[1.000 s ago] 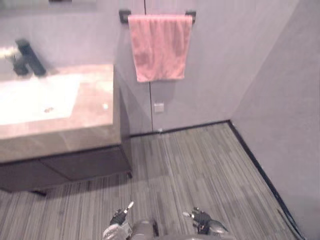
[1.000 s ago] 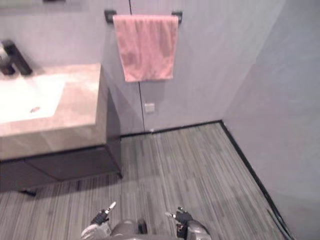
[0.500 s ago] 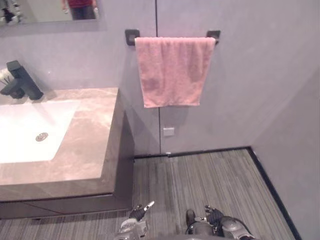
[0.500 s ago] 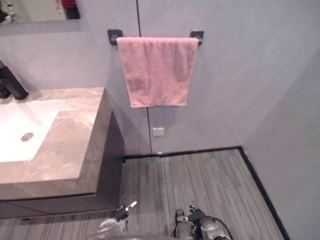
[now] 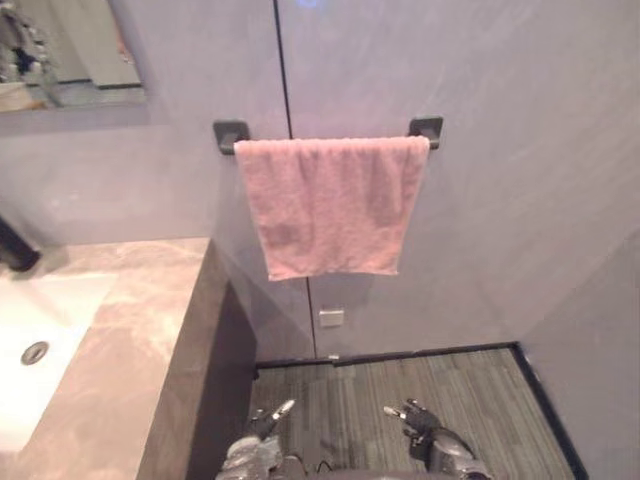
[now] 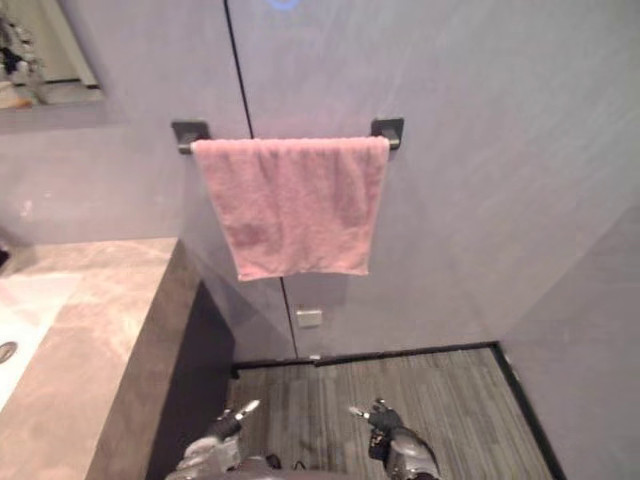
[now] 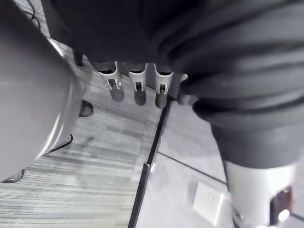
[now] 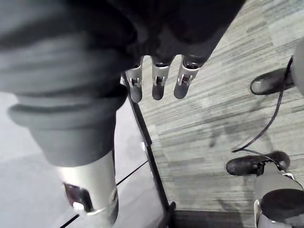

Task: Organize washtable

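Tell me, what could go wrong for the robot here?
The towel just drapes over its bar, so a clumsy pull might drop it on the floor. The counter stands close beside the open left hand, so lifting that arm might bump it. The open right hand sits low too.

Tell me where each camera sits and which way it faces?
Left eye view: on the head, looking down at the hanging pink towel, washtable at left; left hand and right hand low.
Right eye view: beside it, same scene slightly shifted.
Left wrist view: on the left wrist, looking along straight fingers to the floor.
Right wrist view: same for the right hand, fingers over floor.
Shared: the floor.
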Controlling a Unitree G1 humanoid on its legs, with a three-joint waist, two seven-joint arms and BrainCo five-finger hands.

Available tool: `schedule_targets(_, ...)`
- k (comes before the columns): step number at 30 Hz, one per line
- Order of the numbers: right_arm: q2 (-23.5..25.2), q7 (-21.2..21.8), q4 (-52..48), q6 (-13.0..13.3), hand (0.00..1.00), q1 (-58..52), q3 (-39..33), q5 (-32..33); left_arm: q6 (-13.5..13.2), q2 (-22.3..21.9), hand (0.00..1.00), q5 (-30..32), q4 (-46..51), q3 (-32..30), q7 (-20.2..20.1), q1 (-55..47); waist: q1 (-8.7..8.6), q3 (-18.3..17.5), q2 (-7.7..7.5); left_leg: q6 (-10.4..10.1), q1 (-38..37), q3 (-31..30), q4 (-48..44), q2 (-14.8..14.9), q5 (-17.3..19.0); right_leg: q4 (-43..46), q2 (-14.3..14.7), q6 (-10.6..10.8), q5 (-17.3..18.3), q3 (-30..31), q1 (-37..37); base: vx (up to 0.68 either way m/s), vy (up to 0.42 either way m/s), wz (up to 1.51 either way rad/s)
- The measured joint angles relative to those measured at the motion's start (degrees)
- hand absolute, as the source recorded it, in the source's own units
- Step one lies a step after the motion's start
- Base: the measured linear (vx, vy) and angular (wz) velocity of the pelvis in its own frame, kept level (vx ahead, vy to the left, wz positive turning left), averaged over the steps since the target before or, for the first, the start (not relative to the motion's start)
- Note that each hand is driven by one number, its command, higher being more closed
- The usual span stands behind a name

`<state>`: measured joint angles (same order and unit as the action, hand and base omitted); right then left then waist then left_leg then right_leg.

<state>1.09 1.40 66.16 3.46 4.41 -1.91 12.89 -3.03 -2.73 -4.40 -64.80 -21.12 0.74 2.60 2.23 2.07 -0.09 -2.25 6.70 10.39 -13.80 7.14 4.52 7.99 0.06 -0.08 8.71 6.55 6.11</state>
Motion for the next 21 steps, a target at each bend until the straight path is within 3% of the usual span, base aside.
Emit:
schedule_targets(4, 0.8, 0.1, 0.1, 0.0, 0.00, -0.9, 1.8, 0.0, 0.0, -0.1, 0.00, 0.0, -0.5, -0.6, 0.6, -0.1, -0.95, -1.1, -0.33, 0.0, -2.1, 1.2, 4.4, -1.5, 0.2, 2.4, -1.0, 0.7, -0.4, 1.5, -1.7, 0.14, 0.093, -0.16)
schedule_targets(8, -0.4, 0.1, 1.6, 0.1, 0.00, -2.0, 1.5, -0.2, 0.0, -0.4, 0.00, 0.1, -1.6, 0.9, 0.7, -0.5, -1.18, -2.1, 0.50, 1.0, -5.8, 2.4, 9.1, -3.0, -0.8, 7.7, -1.0, 1.1, -0.9, 2.6, -4.0, 0.17, 0.111, -0.16)
schedule_targets(10, -1.1, 0.1, 1.6, 0.2, 0.00, -2.0, 1.2, -0.3, 0.0, -0.5, 0.00, 0.1, -1.7, 1.6, 0.7, -0.6, -1.29, -1.9, 0.94, 1.9, -7.8, 4.1, 9.9, -3.0, -0.5, 17.6, 0.1, 1.3, -1.0, 2.2, -8.2, 0.16, 0.126, -0.39)
schedule_targets(12, -1.6, 0.1, 1.3, 0.5, 0.00, -1.0, 1.1, -0.2, 0.0, -0.4, 0.00, 0.1, -1.7, 3.5, 0.7, -0.8, -1.69, -1.0, 1.30, 2.9, -10.5, 4.5, 9.9, -2.8, 0.1, 27.9, 0.0, 5.3, -3.3, 0.5, -12.0, 0.12, 0.055, -0.15)
schedule_targets(13, -2.6, 0.1, 0.3, 0.6, 0.00, -1.4, 1.2, -0.2, 0.0, -1.1, 0.00, 0.1, -1.7, 5.2, 0.7, -0.9, -2.67, -0.2, 2.88, 3.5, -12.7, 4.5, 9.9, -2.0, 0.9, 33.3, -0.4, 4.5, -3.6, -0.5, -13.3, 0.13, 0.026, 0.10)
schedule_targets(14, -2.8, 0.2, -0.2, 0.6, 0.00, -1.3, 2.0, -0.2, 0.0, -0.9, 0.00, 0.1, -1.7, 5.8, 0.7, -1.1, -2.89, -0.3, 3.04, 3.6, -13.8, 4.6, 9.9, -1.6, 0.9, 34.1, -0.5, 2.6, -0.9, -1.5, -13.9, 0.13, 0.036, 0.09)
schedule_targets(16, -2.6, 0.2, -1.5, 0.6, 0.00, -1.7, 3.4, -0.2, -0.1, -0.7, 0.00, 0.0, -1.1, 5.7, 0.8, -1.2, -2.87, -0.3, 2.96, 3.5, -14.2, 4.9, 10.0, -1.3, 1.0, 30.0, -1.2, 1.6, 1.4, -2.0, -15.2, 0.07, 0.020, -0.01)
schedule_targets(17, -2.5, 0.2, -2.5, 0.5, 0.00, -2.0, 4.1, -0.2, -0.1, -0.6, 0.00, 0.0, -0.4, 5.7, 0.8, -1.5, -2.92, -0.3, 2.89, 2.8, -13.9, 4.8, 10.0, -1.2, 1.3, 24.8, -2.0, 1.3, 1.0, -1.7, -15.4, 0.06, -0.030, 0.07)
schedule_targets(18, -2.3, 0.2, -3.5, 0.4, 0.00, -2.8, 4.4, -0.2, -0.1, -0.4, 0.00, -0.1, 0.2, 5.8, 0.8, -1.6, -2.97, -0.9, 1.69, 2.2, -13.3, 4.2, 10.0, -2.0, 1.6, 17.4, -3.5, 1.1, -2.1, -1.5, -15.4, 0.07, -0.076, 0.18)
schedule_targets(19, -2.0, 0.1, -4.7, 0.3, 0.00, -3.9, 4.8, -0.2, -0.1, 0.3, 0.00, -0.2, 0.9, 5.9, 0.7, -1.6, -2.90, -1.5, -0.63, 1.6, -12.7, 3.4, 10.1, -3.6, 2.0, 12.0, -5.2, 2.0, -7.0, -0.8, -15.5, 0.12, -0.139, 0.29)
schedule_targets(20, -1.9, 0.1, -5.6, 0.2, 0.00, -4.9, 4.7, -0.2, -0.1, 0.7, 0.00, -0.3, 1.3, 6.5, 0.8, -1.7, -2.89, -1.8, -1.49, 1.1, -12.2, 2.1, 10.3, -4.4, 2.0, 9.4, -6.1, 4.8, -4.8, -0.3, -14.6, 0.13, -0.148, 0.23)
schedule_targets(21, -2.1, 0.1, -6.7, 0.0, 0.00, -5.3, 4.2, -0.3, -0.1, 0.7, 0.00, -0.6, 1.7, 8.0, 0.7, -1.7, -2.85, -2.2, -1.24, 0.3, -11.3, 1.9, 11.0, -4.2, 1.5, 4.6, -6.3, 5.3, -4.3, -1.0, -13.2, 0.15, -0.181, 0.16)
